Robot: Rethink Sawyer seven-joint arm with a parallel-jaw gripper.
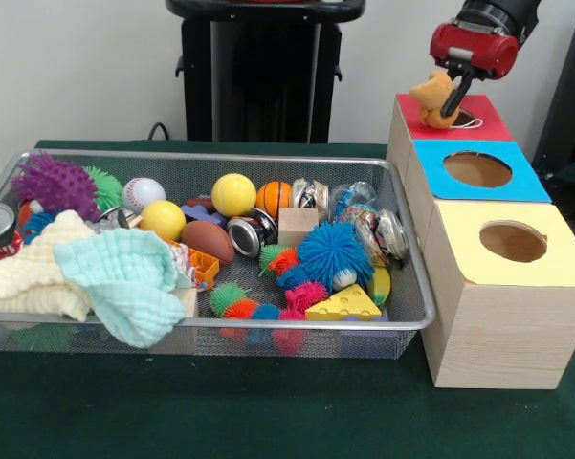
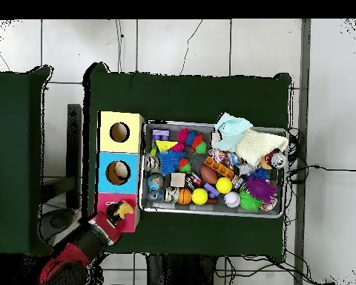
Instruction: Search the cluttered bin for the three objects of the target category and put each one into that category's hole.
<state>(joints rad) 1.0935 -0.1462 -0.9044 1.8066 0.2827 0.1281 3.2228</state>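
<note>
My gripper point(image 1: 448, 88) is at the far right, over the red-topped box point(image 1: 486, 124), and is shut on a lumpy tan-orange toy point(image 1: 434, 99). The toy hangs low over the red top, just left of that box's hole point(image 1: 468, 121), which it partly hides. From overhead, the gripper point(image 2: 119, 216) and toy point(image 2: 124, 211) lie over the red box point(image 2: 108, 201). The wire bin point(image 1: 220, 157) holds balls, spiky toys, cans, cloths and a yellow cheese wedge point(image 1: 342, 305).
The red box stands in a row with a blue-topped box point(image 1: 526, 184) and a yellow-topped box point(image 1: 459, 229), each with a round hole, right of the bin. Two cloths point(image 1: 124, 273) drape over the bin's left front. Green cloth covers the table point(image 1: 268, 411).
</note>
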